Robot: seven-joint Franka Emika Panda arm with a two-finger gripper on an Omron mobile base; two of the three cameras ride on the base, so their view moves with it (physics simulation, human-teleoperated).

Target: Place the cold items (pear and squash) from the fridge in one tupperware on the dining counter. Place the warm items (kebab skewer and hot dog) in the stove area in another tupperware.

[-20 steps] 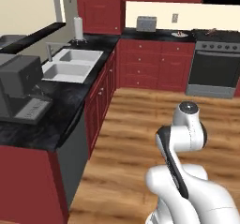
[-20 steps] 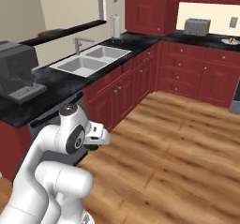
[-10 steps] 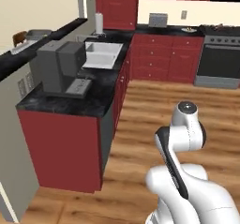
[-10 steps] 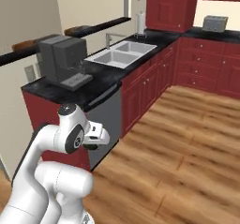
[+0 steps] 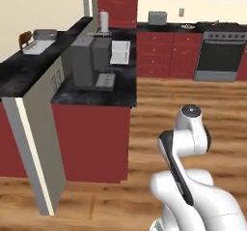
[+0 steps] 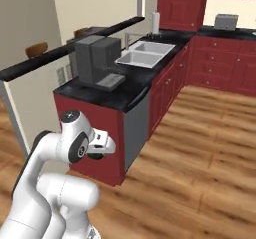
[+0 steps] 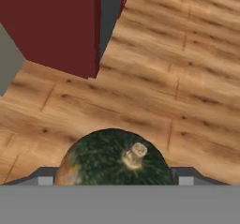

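One round dark green squash with a pale stem stub sits between our claw tips in the hand view, the jaws set wide and clamped against its sides, above the wooden plank floor. In the base views the white arm is folded low, beside the dark red cabinet end of the glossy black marbled worktop. A grey boxy coffee machine stands on that worktop, a pale double sink beyond it. On the raised black dining worktop to the left we see a pale grey-white shallow rectangular tray with a deeper mid-grey tub just behind it.
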